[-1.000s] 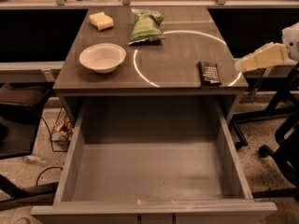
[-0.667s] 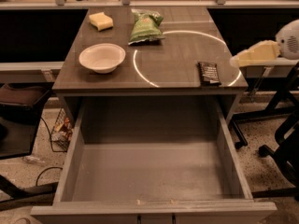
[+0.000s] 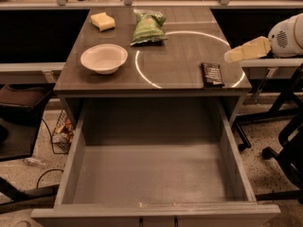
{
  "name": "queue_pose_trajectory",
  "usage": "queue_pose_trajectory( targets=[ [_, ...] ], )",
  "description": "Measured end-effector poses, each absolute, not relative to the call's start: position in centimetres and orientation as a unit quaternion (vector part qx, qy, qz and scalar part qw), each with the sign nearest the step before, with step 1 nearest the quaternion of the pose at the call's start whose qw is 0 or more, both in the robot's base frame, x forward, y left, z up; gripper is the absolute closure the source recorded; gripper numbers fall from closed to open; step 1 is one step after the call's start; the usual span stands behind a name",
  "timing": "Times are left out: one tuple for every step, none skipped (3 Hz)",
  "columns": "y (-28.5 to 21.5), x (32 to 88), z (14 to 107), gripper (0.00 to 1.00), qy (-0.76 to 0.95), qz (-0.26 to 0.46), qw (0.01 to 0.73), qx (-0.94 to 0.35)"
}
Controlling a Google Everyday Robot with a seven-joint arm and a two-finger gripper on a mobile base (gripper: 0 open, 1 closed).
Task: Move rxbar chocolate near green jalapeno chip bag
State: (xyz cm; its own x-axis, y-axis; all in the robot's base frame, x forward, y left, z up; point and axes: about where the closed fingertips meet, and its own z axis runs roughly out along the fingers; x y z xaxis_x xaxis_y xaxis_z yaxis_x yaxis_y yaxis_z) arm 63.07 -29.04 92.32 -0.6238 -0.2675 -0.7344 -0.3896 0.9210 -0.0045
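The rxbar chocolate (image 3: 212, 74), a small dark flat bar with faint white print, lies at the front right of the table top (image 3: 180, 60). The green jalapeno chip bag (image 3: 147, 27), crinkled and light green, lies at the back middle of the table. My gripper (image 3: 230, 56) comes in from the right edge, its pale tip hovering just above and to the right of the bar, apart from it. It holds nothing that I can see.
A white bowl (image 3: 104, 58) sits at the front left of the table. A pale yellow sponge (image 3: 103, 21) lies at the back left. A deep grey drawer (image 3: 151, 174) stands open below the front edge. Chair legs (image 3: 279, 150) stand at the right.
My gripper has moved left, from beyond the table's right edge toward the bar. Bar, bag, bowl and sponge have not moved.
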Motion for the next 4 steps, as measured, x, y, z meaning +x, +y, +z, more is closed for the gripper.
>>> queue_pose_trajectory(
  targets=[
    [-29.0, 63.1, 92.3, 0.00, 0.898, 0.078, 0.393, -0.183],
    [-27.6, 63.5, 91.0, 0.00, 0.903, 0.047, 0.380, -0.194],
    [-25.2, 64.5, 88.9, 0.00, 0.912, 0.001, 0.351, -0.210],
    [-23.9, 65.1, 87.4, 0.00, 0.917, -0.022, 0.330, -0.221]
  ],
)
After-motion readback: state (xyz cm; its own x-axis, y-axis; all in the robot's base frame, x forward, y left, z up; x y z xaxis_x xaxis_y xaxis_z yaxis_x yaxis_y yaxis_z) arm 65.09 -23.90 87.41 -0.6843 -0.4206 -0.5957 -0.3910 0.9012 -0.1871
